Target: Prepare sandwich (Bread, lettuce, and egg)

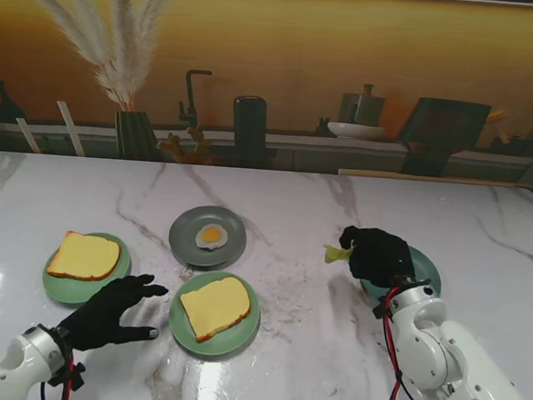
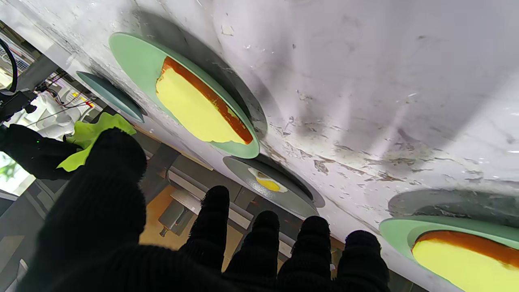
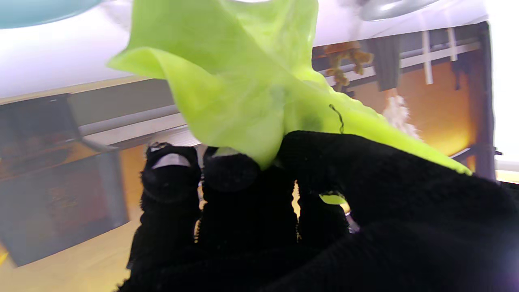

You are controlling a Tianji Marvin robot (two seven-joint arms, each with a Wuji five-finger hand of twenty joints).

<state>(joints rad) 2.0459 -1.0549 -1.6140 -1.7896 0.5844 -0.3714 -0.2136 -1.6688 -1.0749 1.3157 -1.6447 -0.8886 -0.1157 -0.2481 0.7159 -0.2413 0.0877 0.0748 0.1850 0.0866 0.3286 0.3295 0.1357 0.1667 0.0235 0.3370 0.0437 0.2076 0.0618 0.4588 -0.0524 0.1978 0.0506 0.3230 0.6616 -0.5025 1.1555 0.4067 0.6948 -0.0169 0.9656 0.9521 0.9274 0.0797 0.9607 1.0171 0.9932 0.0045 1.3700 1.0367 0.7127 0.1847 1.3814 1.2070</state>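
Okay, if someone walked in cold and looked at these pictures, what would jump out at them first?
Likely the bright green lettuce pinched in the right robot hand, lifted by the teal plate on the right. Then the two bread slices on green plates, one far left and one nearer the middle, with the egg on its gray plate beyond them.
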